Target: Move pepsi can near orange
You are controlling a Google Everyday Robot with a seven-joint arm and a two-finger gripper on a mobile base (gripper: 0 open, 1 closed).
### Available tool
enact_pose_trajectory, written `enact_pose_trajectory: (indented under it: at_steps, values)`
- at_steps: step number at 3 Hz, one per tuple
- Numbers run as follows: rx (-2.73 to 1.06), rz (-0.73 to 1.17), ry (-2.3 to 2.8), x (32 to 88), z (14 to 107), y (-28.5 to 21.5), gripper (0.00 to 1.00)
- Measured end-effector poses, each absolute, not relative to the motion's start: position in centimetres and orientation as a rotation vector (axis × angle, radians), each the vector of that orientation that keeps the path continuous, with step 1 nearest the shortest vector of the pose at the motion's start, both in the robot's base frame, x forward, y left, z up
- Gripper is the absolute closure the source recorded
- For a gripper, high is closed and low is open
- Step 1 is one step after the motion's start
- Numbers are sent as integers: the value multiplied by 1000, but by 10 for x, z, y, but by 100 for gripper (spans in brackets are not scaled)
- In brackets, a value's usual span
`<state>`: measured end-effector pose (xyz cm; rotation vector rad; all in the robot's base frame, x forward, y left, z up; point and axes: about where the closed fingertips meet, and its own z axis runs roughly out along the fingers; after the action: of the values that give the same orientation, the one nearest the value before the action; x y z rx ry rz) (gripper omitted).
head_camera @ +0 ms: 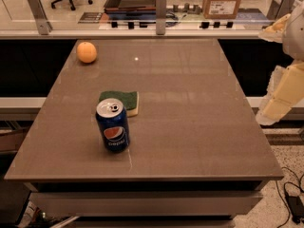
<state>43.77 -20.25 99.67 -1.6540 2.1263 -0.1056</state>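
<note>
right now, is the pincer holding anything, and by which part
Nothing is held. The pincer hangs beyond the right edge of the table, apart from the pepsi can, which stands free beside the sponge.
</note>
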Motion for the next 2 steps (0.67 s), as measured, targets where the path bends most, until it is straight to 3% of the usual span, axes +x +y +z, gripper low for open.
enact_pose_trajectory:
  at_steps: [2]
  values:
    - [-1547,152,1877,447,984,-147,0]
